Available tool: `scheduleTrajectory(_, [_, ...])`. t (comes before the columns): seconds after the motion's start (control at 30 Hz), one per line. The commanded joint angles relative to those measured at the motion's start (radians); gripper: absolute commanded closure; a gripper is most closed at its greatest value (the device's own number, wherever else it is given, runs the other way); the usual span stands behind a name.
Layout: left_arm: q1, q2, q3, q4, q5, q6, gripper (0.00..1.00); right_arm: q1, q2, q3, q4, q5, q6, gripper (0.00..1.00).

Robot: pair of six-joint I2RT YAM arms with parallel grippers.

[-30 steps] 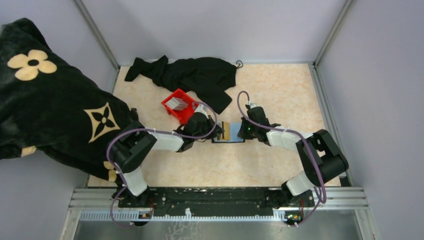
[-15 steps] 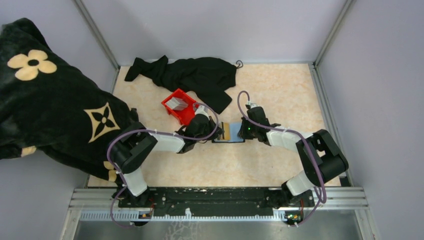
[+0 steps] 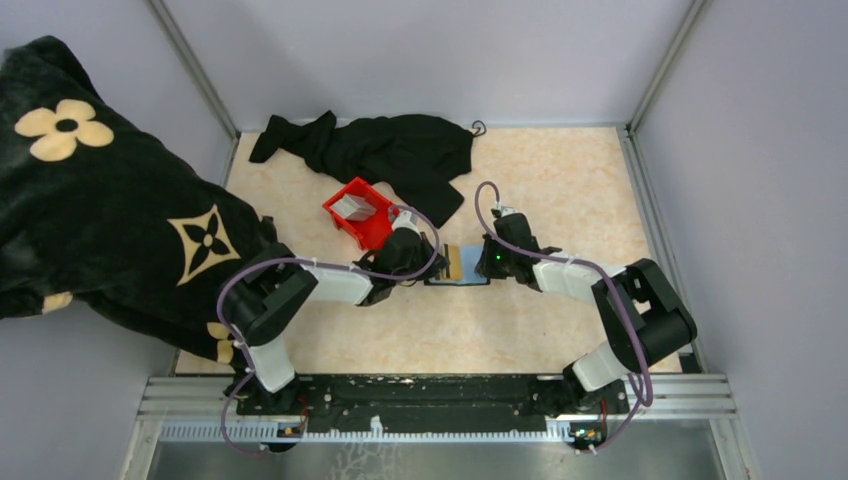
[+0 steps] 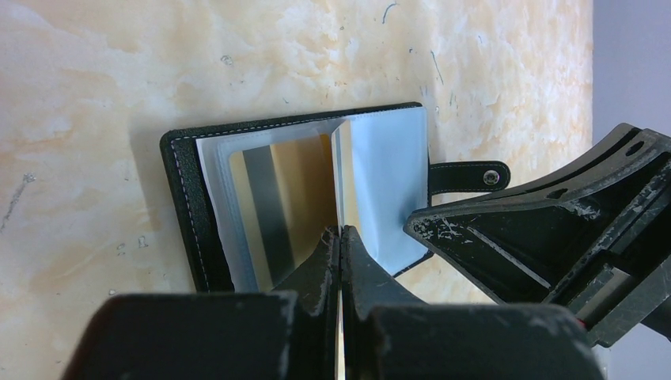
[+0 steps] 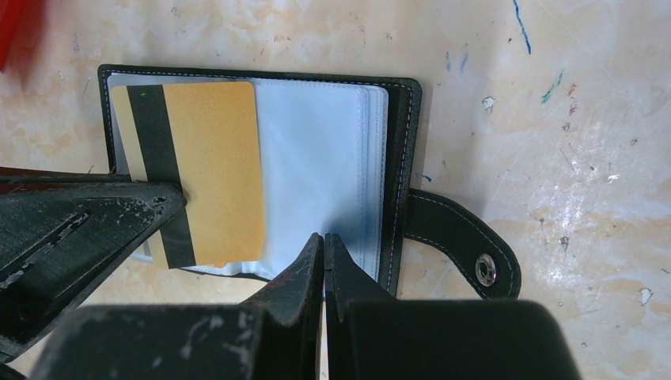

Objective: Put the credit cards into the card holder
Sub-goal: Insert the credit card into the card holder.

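Top view: fixed, high above the near edge, looking steeply down over the whole bench (image 3: 560, 190); far off, everything small. Left wrist view: very close, low, sighting along the left tool (image 4: 340, 235) onto the open card holder (image 4: 183, 206). Right wrist view: equally close, looking almost straight down past the right tool (image 5: 324, 239). All three share the card holder; each wrist view catches the opposite tool's side.

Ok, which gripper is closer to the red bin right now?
Left. The left gripper is at the card holder on the side facing the red bin, not touching the bin. The right gripper is at the holder's opposite side, farther away.
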Motion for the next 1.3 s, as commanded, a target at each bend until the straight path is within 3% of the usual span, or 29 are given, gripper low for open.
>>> scheduleTrajectory(0.0, [-0.022, 0.031, -0.001, -0.068, -0.028, -0.003, 1.00, -0.007, 0.022, 0.021, -0.001, 0.031, -0.003, 1.00])
scheduleTrajectory(0.57, [-0.068, -0.005, 0.019, -0.295, -0.183, -0.102, 1.00, -0.007, 0.022, 0.023, -0.007, 0.034, -0.003, 1.00])
scheduleTrajectory(1.27, [-0.078, 0.031, 0.082, -0.360, -0.118, -0.104, 1.00, -0.006, 0.016, 0.024, -0.012, 0.035, -0.004, 1.00])
